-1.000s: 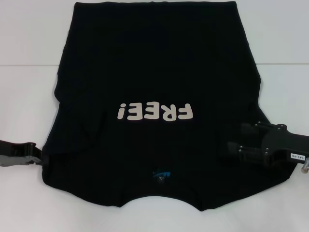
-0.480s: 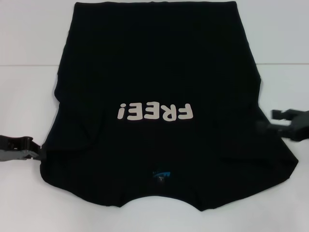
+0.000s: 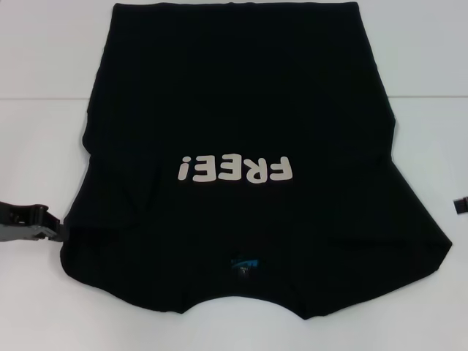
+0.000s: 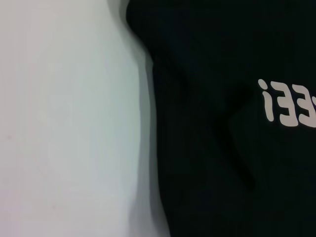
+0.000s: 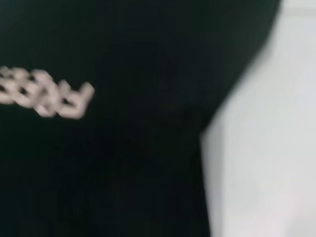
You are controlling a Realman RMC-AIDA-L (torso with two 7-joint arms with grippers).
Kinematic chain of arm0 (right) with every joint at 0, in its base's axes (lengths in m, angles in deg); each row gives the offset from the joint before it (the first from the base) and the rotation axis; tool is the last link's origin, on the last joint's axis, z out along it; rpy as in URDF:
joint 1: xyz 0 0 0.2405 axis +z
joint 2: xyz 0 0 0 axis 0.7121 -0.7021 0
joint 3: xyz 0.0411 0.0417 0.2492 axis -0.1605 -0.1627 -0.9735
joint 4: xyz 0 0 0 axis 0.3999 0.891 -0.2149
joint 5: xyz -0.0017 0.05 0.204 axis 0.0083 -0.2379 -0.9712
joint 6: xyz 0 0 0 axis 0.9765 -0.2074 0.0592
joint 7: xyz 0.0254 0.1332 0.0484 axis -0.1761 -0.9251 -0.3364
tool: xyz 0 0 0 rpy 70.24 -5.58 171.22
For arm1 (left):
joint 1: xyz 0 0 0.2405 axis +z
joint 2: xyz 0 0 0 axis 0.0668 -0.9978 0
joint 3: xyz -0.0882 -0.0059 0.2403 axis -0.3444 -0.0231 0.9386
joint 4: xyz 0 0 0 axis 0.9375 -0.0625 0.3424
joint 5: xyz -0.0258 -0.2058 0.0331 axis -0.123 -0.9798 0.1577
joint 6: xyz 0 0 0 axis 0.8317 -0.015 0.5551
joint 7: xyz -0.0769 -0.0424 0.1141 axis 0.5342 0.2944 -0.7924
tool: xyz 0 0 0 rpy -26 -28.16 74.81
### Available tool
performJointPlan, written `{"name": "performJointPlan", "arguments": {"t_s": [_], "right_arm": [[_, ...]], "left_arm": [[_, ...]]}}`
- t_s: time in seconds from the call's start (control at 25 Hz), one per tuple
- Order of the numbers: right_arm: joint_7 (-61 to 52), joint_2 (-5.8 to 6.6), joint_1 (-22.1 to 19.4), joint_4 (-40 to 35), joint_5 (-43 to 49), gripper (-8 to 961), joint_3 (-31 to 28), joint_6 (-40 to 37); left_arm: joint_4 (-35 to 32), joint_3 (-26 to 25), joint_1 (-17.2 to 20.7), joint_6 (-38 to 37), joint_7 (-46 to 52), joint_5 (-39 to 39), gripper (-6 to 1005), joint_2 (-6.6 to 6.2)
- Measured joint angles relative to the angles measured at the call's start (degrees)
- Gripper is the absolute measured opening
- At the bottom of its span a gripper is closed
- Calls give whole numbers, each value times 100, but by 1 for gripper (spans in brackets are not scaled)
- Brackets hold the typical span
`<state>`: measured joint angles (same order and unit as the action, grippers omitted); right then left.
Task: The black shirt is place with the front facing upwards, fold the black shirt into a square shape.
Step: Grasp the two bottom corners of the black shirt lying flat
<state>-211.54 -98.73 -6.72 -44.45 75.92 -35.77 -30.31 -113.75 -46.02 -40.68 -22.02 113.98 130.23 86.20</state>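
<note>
The black shirt (image 3: 234,95) lies flat on the white table, front up, with its neckline at the near edge. Cream "FREE!" lettering (image 3: 235,170) crosses the chest and a small blue neck label (image 3: 243,263) shows near the collar. Both sleeves look tucked in, leaving slanted side edges. My left gripper (image 3: 55,230) sits low at the shirt's near left corner, its tip touching the cloth edge. Only a sliver of my right gripper (image 3: 459,205) shows at the right border, clear of the shirt. The left wrist view shows the shirt (image 4: 222,148) edge; the right wrist view shows the shirt (image 5: 123,173) blurred.
The white table (image 3: 44,131) surrounds the shirt on the left, right and near sides. A faint seam line (image 3: 36,97) crosses the tabletop behind the shirt's middle.
My right gripper has pulled off the shirt's near right part and moved right, almost out of the head view. The left gripper has barely shifted. The shirt lies as before.
</note>
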Motion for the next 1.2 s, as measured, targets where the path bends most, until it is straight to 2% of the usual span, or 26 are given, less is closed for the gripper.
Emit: {"name": "performJointPlan", "arguments": {"t_s": [0.12, 0.24, 0.88, 1.2], "right_arm": [[-286, -71, 271, 27, 682, 793, 23, -81], [-336, -125, 412, 206, 947, 794, 81, 5], [-316, -162, 724, 1130, 944, 792, 500, 500], [-300, -238, 786, 1286, 963, 794, 621, 656]], "left_arm": [[-6, 4, 1, -2, -13, 0, 48, -11], [-8, 3, 2, -2, -28, 1, 48, -13], [-44, 3, -2, -1, -26, 0, 49, -13], [-44, 3, -26, -1, -25, 0, 48, -12]]}}
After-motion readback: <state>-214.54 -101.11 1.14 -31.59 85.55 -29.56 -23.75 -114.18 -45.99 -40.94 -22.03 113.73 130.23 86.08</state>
